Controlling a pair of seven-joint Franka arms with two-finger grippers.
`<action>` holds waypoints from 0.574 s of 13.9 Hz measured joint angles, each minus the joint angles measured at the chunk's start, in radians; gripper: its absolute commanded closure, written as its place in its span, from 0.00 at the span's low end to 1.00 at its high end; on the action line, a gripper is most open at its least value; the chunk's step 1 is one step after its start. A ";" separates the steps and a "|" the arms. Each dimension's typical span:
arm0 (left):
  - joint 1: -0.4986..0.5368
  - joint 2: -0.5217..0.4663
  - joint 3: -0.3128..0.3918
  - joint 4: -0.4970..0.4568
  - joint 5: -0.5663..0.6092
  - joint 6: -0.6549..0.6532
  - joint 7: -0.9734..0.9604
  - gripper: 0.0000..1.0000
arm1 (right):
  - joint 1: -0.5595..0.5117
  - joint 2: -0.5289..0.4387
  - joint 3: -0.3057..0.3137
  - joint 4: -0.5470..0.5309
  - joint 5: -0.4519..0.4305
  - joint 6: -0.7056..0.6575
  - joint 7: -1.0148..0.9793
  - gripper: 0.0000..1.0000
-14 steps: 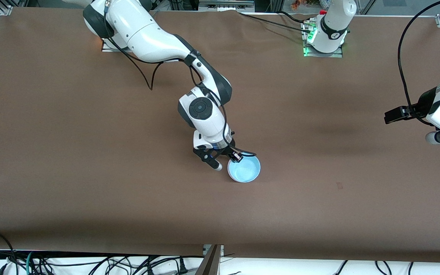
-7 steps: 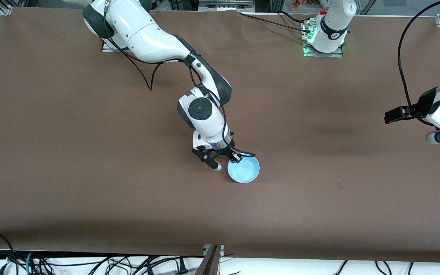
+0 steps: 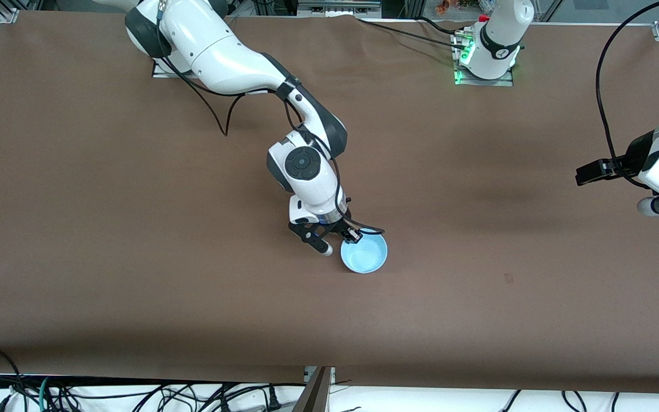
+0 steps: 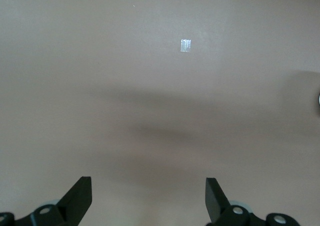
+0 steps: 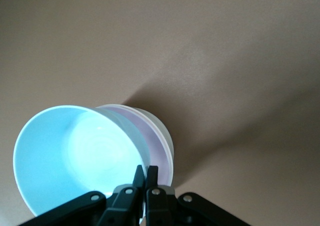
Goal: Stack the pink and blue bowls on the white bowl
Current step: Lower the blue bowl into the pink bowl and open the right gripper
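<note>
Smooth light-blue plastic bowl point(image 3: 364, 254), round and glossy inside, sits tilted near the middle of the matte brown table covering point(image 3: 135, 257), over a pale pink bowl point(image 5: 161, 151) and a white bowl point(image 5: 168, 136) nested beneath it. Right gripper point(image 5: 145, 180) has its thin black fingers pinched together on the blue bowl's rim. Left gripper point(image 4: 148, 198) waits over the left arm's end of the table, its black fingers spread wide apart with nothing between them.

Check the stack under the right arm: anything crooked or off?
Yes: the blue bowl, pinched at its rim by the right tool, sits tilted in the pink bowl, which sits in the white bowl. No damage visible.
</note>
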 measured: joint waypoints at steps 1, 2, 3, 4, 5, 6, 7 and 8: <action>0.000 0.000 0.000 0.000 0.000 0.000 0.000 0.00 | 0.000 0.001 0.000 0.000 -0.003 -0.005 0.000 1.00; 0.000 0.000 0.000 0.000 0.000 0.000 0.000 0.00 | 0.001 0.001 0.000 0.000 -0.007 -0.009 0.000 1.00; 0.000 0.000 0.000 0.000 0.000 0.000 0.000 0.00 | 0.001 0.001 0.000 0.000 -0.013 -0.011 0.000 1.00; 0.000 0.000 0.000 0.000 0.000 0.000 0.000 0.00 | 0.002 0.002 0.000 0.000 -0.015 -0.013 0.000 1.00; 0.000 0.000 0.000 0.000 0.000 0.000 0.000 0.00 | 0.002 0.004 0.000 0.000 -0.016 -0.013 0.000 1.00; 0.000 0.000 0.000 0.000 0.000 0.000 0.000 0.00 | 0.003 0.006 0.000 0.000 -0.016 -0.013 0.000 1.00; 0.000 0.000 0.000 0.000 0.000 0.000 0.000 0.00 | 0.004 0.008 0.000 0.000 -0.017 -0.013 0.000 1.00; 0.000 0.000 0.000 0.000 0.000 0.000 0.000 0.00 | 0.005 0.011 0.000 0.000 -0.017 -0.013 0.000 1.00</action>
